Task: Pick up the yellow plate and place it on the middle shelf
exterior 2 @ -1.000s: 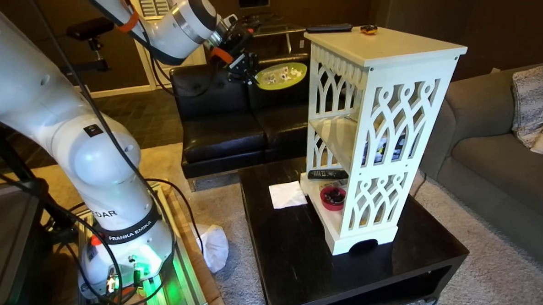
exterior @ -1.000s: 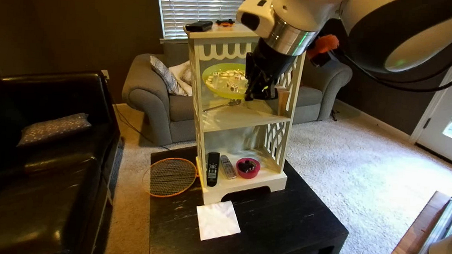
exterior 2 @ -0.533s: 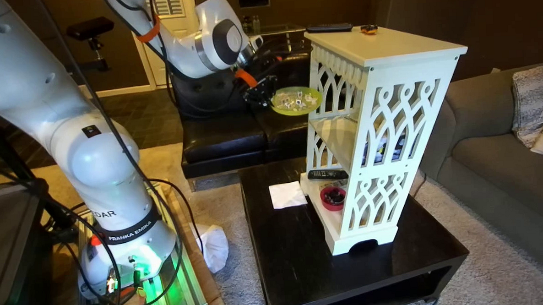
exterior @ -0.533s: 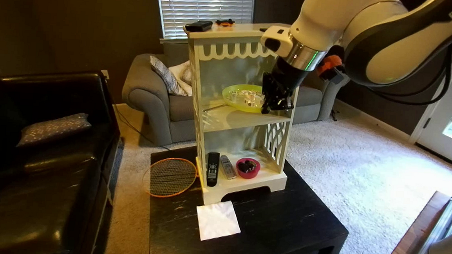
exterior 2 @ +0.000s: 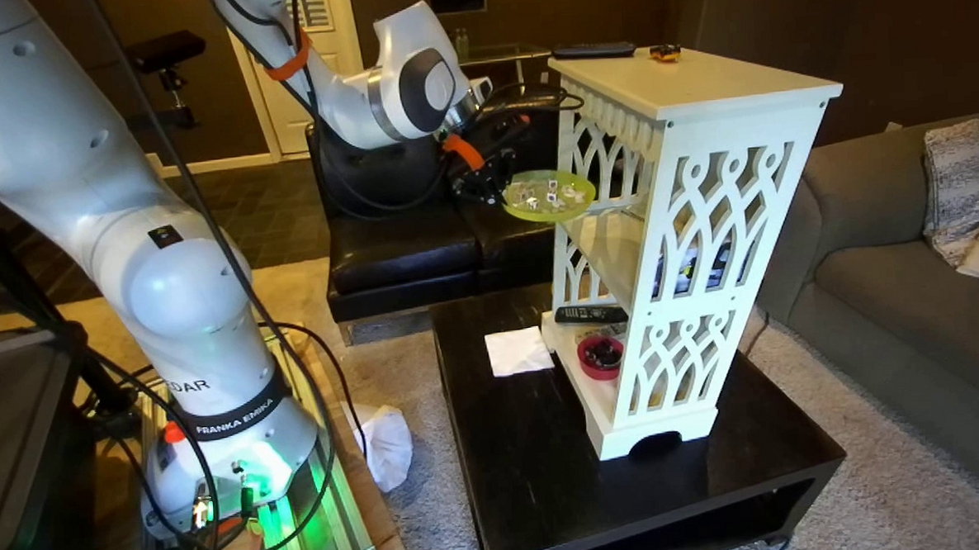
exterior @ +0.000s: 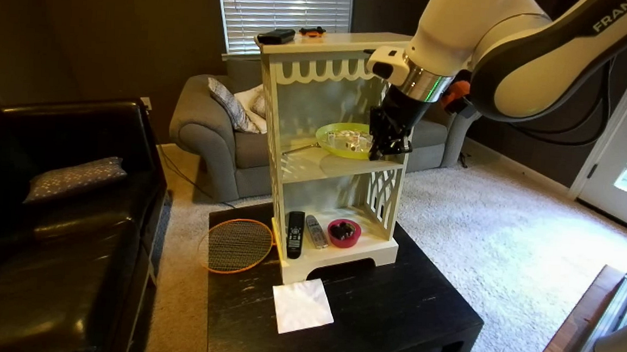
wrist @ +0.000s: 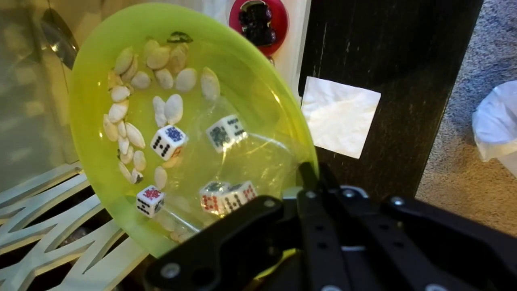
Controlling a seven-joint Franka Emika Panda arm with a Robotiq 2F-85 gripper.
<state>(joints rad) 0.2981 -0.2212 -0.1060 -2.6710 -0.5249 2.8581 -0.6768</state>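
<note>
Lower than before, the yellow plate (wrist: 250,76) is at the opening of the middle shelf (exterior: 314,166), its near rim pinched in my end effector (wrist: 316,178); probably light and stiff, it suits a level rim hold.

Glossy plastic, painted wood

On my screens the yellow plate (wrist: 198,26) looks like smooth, shiny plastic. The middle shelf (exterior: 316,168) looks like painted wood. My end effector (wrist: 318,178) is matt black with metal screws (wrist: 170,270). The counter (exterior: 403,306) looks like scratched wood, the black sofa (exterior: 74,259) like glossy leather.
</note>
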